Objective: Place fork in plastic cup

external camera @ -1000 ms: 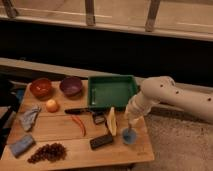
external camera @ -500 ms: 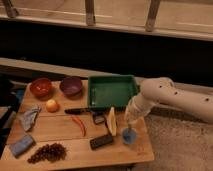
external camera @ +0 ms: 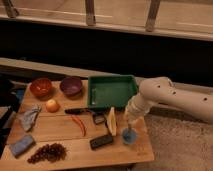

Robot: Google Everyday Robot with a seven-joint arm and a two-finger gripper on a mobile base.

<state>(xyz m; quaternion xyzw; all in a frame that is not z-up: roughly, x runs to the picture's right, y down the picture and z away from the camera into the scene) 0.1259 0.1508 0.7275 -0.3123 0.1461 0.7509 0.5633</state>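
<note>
The small light-blue plastic cup [external camera: 129,136] stands near the front right edge of the wooden table [external camera: 60,135]. My gripper [external camera: 130,123], at the end of the white arm [external camera: 170,97] that reaches in from the right, is directly above the cup and close to its rim. A thin bluish piece runs from the gripper down into the cup. I cannot tell whether it is the fork. No fork lies anywhere else on the table.
A green tray [external camera: 112,91] is behind the gripper. A yellow wedge [external camera: 112,121] and a black block [external camera: 101,141] lie just left of the cup. Further left are a knife [external camera: 79,111], a red chili [external camera: 79,125], orange [external camera: 41,86] and purple [external camera: 71,86] bowls, an orange fruit [external camera: 52,105], grapes [external camera: 47,152], a sponge [external camera: 22,145] and a cloth [external camera: 29,118].
</note>
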